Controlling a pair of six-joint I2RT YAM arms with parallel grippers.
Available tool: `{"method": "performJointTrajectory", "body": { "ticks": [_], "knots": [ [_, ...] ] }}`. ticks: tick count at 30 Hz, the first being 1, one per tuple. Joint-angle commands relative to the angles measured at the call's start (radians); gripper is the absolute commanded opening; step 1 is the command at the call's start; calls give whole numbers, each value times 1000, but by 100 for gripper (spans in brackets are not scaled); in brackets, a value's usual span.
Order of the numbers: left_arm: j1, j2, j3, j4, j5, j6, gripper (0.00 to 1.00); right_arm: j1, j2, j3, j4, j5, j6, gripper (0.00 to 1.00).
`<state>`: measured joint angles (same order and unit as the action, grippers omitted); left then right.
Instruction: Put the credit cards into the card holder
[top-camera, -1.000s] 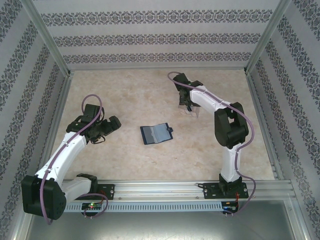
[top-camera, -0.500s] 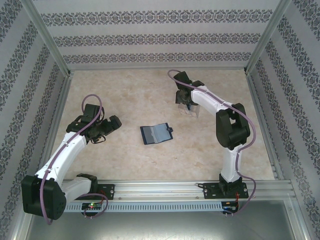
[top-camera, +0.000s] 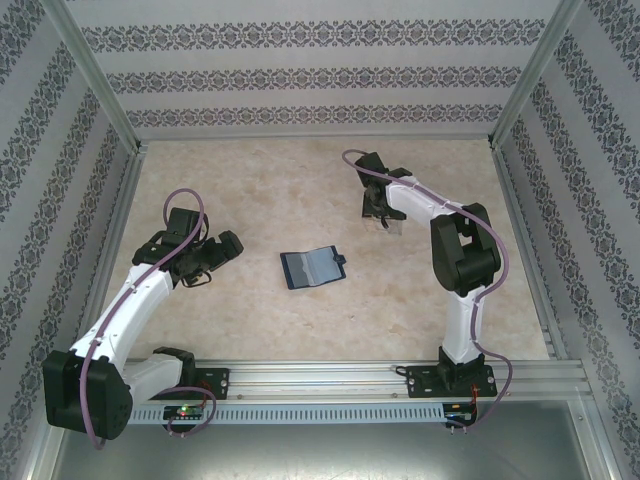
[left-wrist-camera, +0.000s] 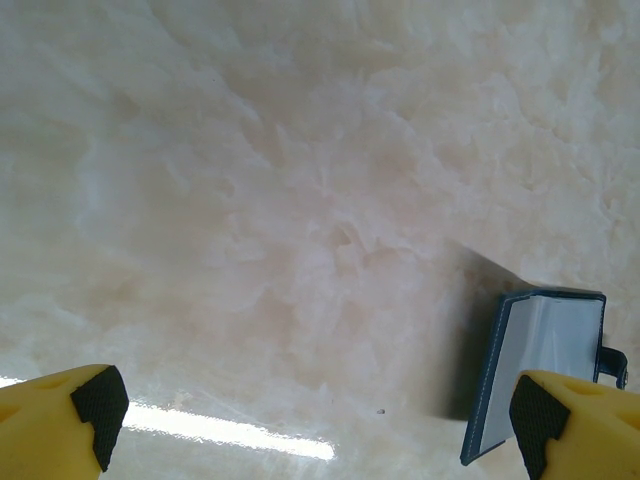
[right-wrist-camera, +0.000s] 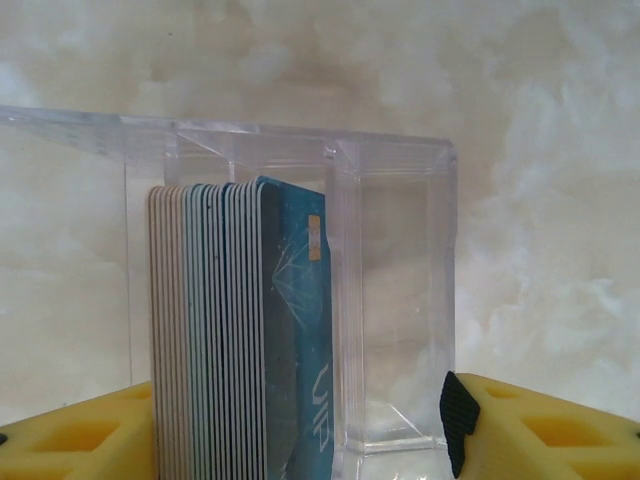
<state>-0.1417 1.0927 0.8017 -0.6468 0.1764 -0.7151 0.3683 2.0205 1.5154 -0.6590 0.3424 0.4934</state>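
Observation:
The card holder (top-camera: 313, 267) lies open on the table's middle, dark navy outside, pale grey-blue inside; its edge also shows in the left wrist view (left-wrist-camera: 545, 370). My left gripper (top-camera: 222, 250) (left-wrist-camera: 315, 420) hovers open to its left, holding nothing. A stack of credit cards (right-wrist-camera: 200, 320) stands on edge in a clear plastic box (right-wrist-camera: 400, 300) (top-camera: 386, 226), with a blue card (right-wrist-camera: 300, 300) at the stack's right end. My right gripper (top-camera: 380, 212) (right-wrist-camera: 300, 430) is over the box, open, one finger beside the stack and the other at the box's right wall.
Patterned walls and metal posts (top-camera: 110, 110) enclose the beige marbled table (top-camera: 260, 190). A metal rail (top-camera: 330, 375) with both arm bases runs along the near edge.
My right gripper has shifted slightly over the clear box, first back and left, then right again. The left arm and the card holder have not moved.

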Motion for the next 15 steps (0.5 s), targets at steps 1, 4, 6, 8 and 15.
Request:
{"method": "performJointTrajectory", "body": {
  "ticks": [1, 4, 6, 8, 15],
  "knots": [
    [10, -9, 4, 12, 2, -9, 100, -5, -47, -8, -33, 57, -21, 65],
    [10, -9, 3, 12, 2, -12, 100, -5, -62, -4, -40, 72, -37, 65],
    [11, -7, 1, 12, 0, -12, 100, -5, -69, -2, -40, 86, -50, 64],
    [10, -7, 0, 12, 1, -14, 100, -6, -68, 1, -37, 101, -70, 64],
    [10, -1, 1, 7, 0, -11, 100, -11, -69, 6, -39, 111, -102, 62]
  ]
}}
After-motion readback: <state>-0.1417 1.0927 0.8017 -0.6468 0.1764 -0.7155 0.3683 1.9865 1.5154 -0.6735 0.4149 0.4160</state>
